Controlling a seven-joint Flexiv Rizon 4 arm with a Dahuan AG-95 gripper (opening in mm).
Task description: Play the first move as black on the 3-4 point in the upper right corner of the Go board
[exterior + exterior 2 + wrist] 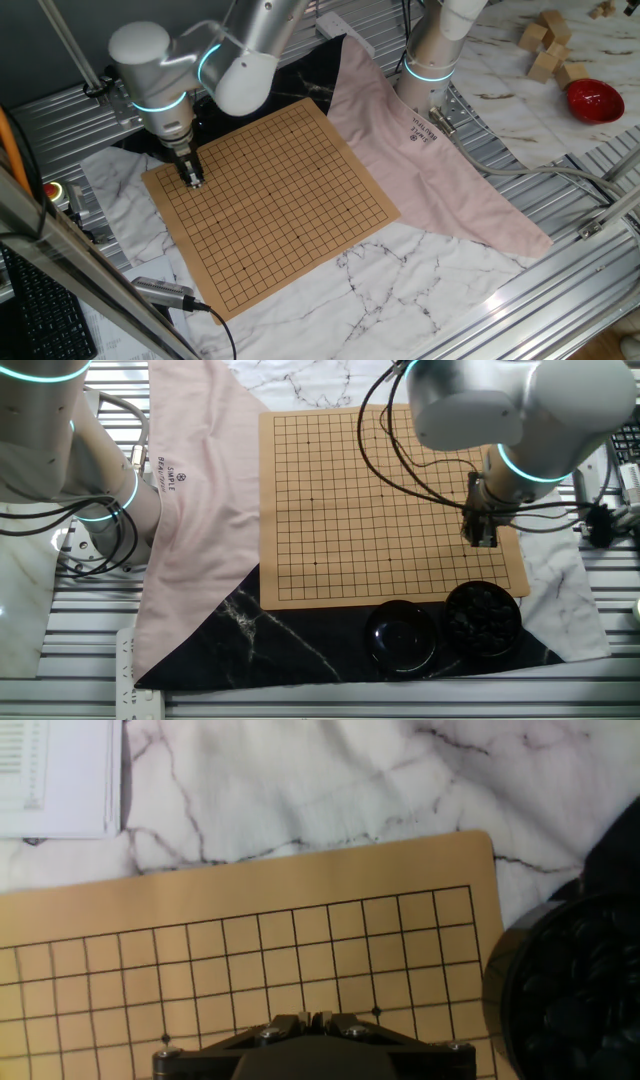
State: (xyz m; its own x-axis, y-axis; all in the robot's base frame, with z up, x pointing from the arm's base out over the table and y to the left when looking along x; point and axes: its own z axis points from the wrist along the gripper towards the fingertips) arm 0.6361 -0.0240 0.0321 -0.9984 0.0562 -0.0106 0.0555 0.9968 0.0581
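The black stone cannot be picked out by itself in any view; loose black stones show only as a dark heap inside the round black bowl (482,618), which sits just off the near edge of the Go board (385,510) in the other fixed view, on a black marbled cloth (290,635). Left of that bowl lies a second round black piece, a lid or empty bowl (402,635), with a glossy inside.

The gripper (481,532) hangs low over the board near its right near corner in that view, close above the grid a few lines in from the edges. In one fixed view the same gripper (192,176) stands upright over the far left corner of the board (280,200). The hand view shows only the top of the gripper (312,1018) at the bottom edge, its fingers drawn close together; whether a stone sits between them cannot be told. Ahead of it lie the board (250,890) corner, the rim of the stone bowl (560,990) at right, and marble-patterned cloth (300,790) beyond.

No stone shows on the grid. A pink cloth (430,160) lies along the board's right side in one fixed view, and a red bowl (594,100) sits far right with wooden blocks (545,45).
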